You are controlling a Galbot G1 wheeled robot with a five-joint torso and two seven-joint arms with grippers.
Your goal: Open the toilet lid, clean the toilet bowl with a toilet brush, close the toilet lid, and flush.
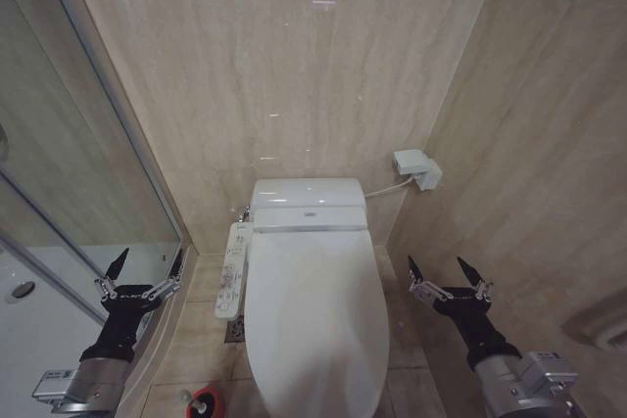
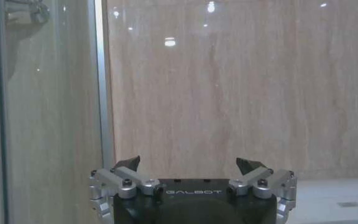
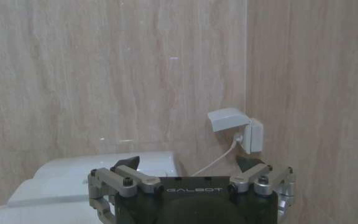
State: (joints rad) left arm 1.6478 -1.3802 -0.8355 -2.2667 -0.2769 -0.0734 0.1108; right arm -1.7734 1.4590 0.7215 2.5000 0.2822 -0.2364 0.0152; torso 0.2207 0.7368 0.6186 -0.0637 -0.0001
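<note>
The white toilet lid (image 1: 313, 315) lies shut over the toilet bowl, which it hides, in the middle of the head view. A white button panel arm (image 1: 231, 268) runs along the toilet's left side. The toilet brush (image 1: 187, 397) stands in its red cup holder (image 1: 207, 404) on the floor at the lower left of the toilet. My left gripper (image 1: 146, 263) hangs open left of the toilet, by the shower glass; it also shows as my left gripper (image 2: 190, 164). My right gripper (image 1: 448, 270) is open to the toilet's right, also seen as my right gripper (image 3: 189, 163), holding nothing.
A glass shower partition (image 1: 78, 183) with a metal frame closes off the left. Beige tiled walls stand behind and to the right. A white wall socket box (image 1: 416, 166) with a cable sits right of the tank (image 1: 308, 205). A floor drain (image 1: 234, 330) lies beside the toilet.
</note>
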